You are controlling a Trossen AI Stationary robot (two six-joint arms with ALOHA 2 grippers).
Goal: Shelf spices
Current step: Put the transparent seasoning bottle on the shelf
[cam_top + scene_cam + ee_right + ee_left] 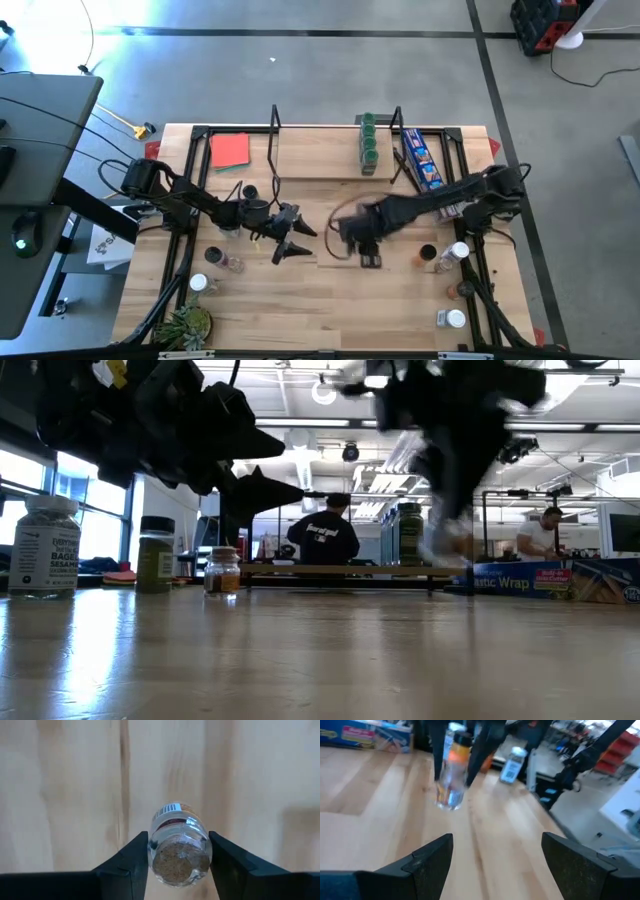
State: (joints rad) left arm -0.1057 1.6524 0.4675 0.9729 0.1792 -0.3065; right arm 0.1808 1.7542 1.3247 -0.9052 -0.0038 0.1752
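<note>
My right gripper [178, 870] is shut on a clear spice jar [179, 851] with brown contents, over the middle of the table [363, 245]. In the left wrist view the same jar [451, 775] shows blurred under dark fingers. My left gripper [497, 865] stands open just left of it [293, 245], with nothing between its fingers. The shelf [320, 155] stands at the far edge with several green-capped jars [368, 140] on its right end. Other jars stand loose on the table at left [222, 258] and right [455, 252]. My right gripper pinches the jar's round body [152, 847] between its two fingers, close to the clear end [180, 862] that faces the wrist camera. The fingers come from above, pointing steeply down. The jar sits a little tilted. I cannot tell whether its lower end touches the table.
A long blue package [425, 160] lies right of the shelf and a red card [230, 150] left of it. A small plant [188, 322] sits at the near left corner. More jars stand near the right edge [450, 318]. Bare wood lies along the near middle [330, 310].
</note>
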